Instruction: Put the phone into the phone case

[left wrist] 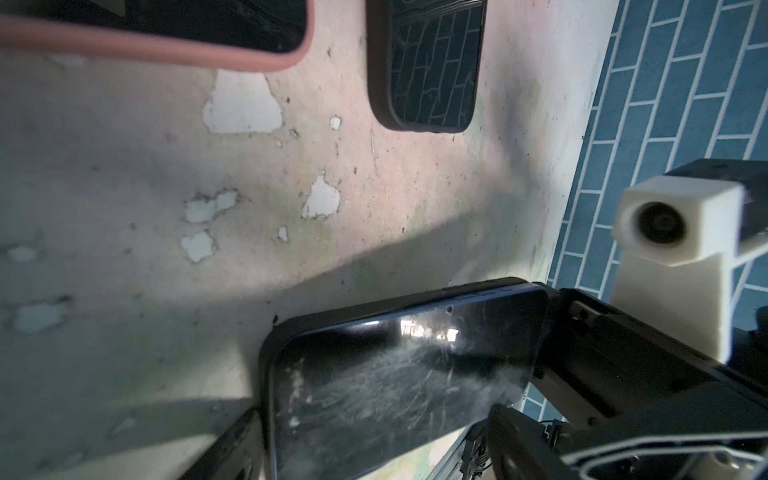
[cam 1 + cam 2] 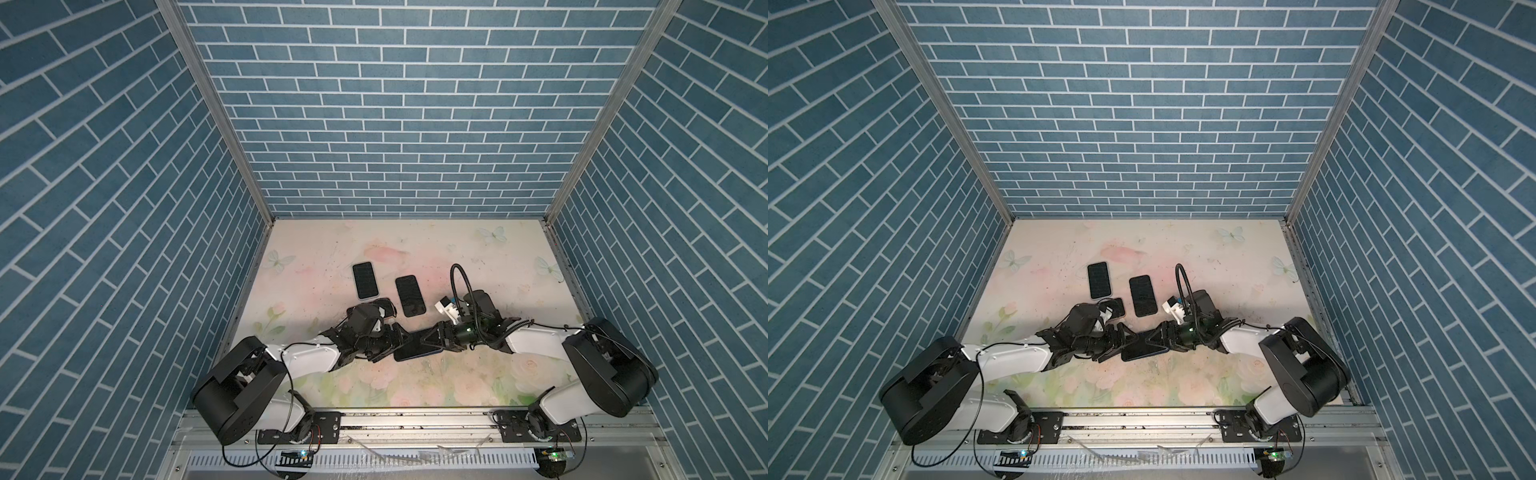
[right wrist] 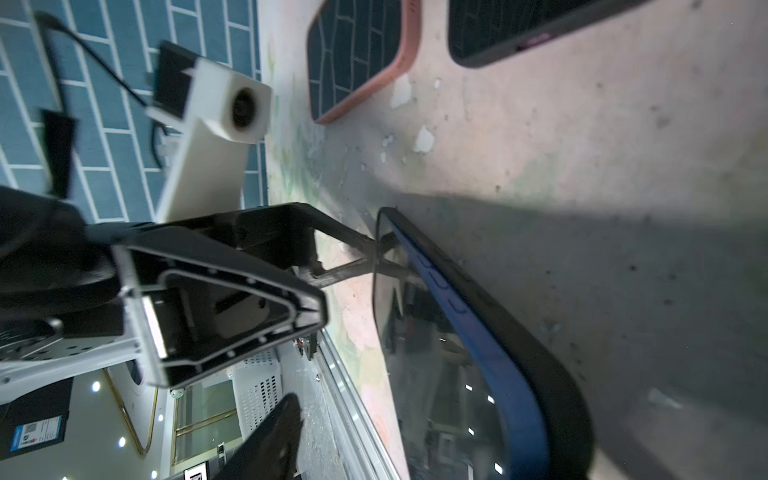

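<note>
In both top views a blue phone (image 2: 409, 353) (image 2: 1142, 351) lies screen up in a black phone case (image 1: 266, 353) near the table's front middle. In the right wrist view one long blue side (image 3: 478, 332) stands proud of the case rim (image 3: 552, 374). My left gripper (image 2: 401, 345) straddles the phone's left end, jaws wide; its finger (image 1: 232, 449) sits beside the case. My right gripper (image 2: 430, 341) straddles the right end. It is closing, and its finger (image 3: 270, 436) stands off the phone's edge.
Behind the grippers lie three more cased phones: a light-rimmed one (image 2: 365, 280), a black one (image 2: 410, 295) and a pink-cased one (image 3: 361, 58) partly under my left wrist camera. The blue brick walls (image 2: 395, 124) enclose the floral table (image 2: 457, 386); a metal rail (image 2: 415, 419) runs along the front.
</note>
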Robot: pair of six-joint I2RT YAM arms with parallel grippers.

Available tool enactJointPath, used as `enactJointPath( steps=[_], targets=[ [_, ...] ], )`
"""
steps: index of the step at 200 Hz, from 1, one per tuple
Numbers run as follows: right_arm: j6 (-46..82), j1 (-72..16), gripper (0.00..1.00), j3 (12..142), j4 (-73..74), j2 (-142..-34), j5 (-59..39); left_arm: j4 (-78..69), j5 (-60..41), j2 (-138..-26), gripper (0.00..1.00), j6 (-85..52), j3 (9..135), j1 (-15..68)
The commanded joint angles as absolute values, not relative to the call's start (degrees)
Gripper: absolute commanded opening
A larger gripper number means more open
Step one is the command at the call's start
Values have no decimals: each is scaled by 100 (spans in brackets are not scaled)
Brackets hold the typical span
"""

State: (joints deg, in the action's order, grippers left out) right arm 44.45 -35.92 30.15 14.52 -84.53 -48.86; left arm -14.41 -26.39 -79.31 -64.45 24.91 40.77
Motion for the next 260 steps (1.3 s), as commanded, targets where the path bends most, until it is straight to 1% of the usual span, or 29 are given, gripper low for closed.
enactJointPath(
  steps=[1, 27, 45, 68, 115, 126, 139, 164, 189, 231, 260],
  targets=[
    [4507, -3483, 70, 2980, 1750, -8054, -5192, -1191, -2635, -8094, 85, -6373, 2441, 4122],
    [4517, -3417, 67, 2987, 1678, -7902, -5239, -1195, -2627, -8116, 85, -6373, 2428, 4123],
    [4516, -3417, 62, 2980, 1662, -7917, -5248, -1194, -2606, -8111, 85, -6374, 2425, 4122],
    [4518, -3411, 52, 2982, 1668, -8002, -5256, -1200, -2594, -8098, 84, -6382, 2402, 4125],
    [4516, -3410, 36, 2944, 1714, -8046, -5203, -1248, -2580, -8079, 85, -6410, 2329, 4123],
    [4509, -3416, 30, 2937, 1700, -8057, -5194, -1249, -2577, -8080, 85, -6407, 2321, 4122],
    [4501, -3410, 18, 2944, 1667, -8077, -5165, -1255, -2592, -8080, 85, -6411, 2329, 4122],
    [4423, -3414, 10, 2951, 1550, -8079, -5100, -1261, -2590, -8080, 84, -6408, 2341, 4123],
    [4047, -3418, 0, 3090, 906, -7954, -4880, -1271, -2593, -8086, 85, -6415, 2355, 4122],
    [3608, -3410, 0, 3375, 86, -7603, -4515, -1257, -2560, -8008, 85, -6418, 2388, 4122],
    [3529, -3364, 0, 3518, -132, -7386, -4421, -1159, -2414, -7668, 86, -6423, 2445, 4113]
  ],
)
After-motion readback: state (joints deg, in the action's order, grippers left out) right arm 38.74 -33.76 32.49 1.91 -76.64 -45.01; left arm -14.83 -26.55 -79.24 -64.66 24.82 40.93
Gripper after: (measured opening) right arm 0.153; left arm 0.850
